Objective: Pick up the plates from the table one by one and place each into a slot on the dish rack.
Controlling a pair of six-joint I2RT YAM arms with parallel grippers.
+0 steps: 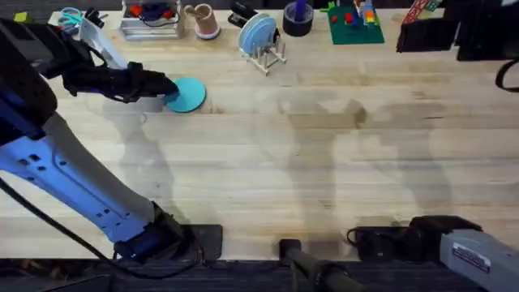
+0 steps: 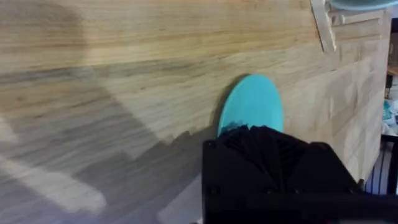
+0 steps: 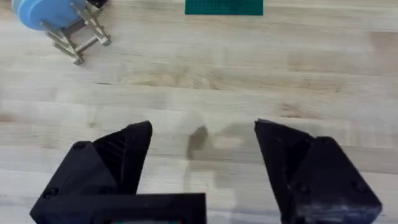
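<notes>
The left tool [image 1: 166, 88] is closed on the near edge of the teal plate [image 1: 187, 94], whose gripped rim is hidden behind the black fingers [image 2: 261, 149] in the left wrist view. The light blue plate [image 1: 258, 33] stands upright in the dish rack [image 1: 268, 57] at the far side of the surface [image 1: 324, 162]. The right tool [image 3: 202, 162] hangs wide open and empty above bare wood.

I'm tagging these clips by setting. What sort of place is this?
Probably a robot lab workbench, not a kitchen: a plank table with two arms mounted at its edge, a small dish rack, and scissors and a tape roll along the back.
</notes>
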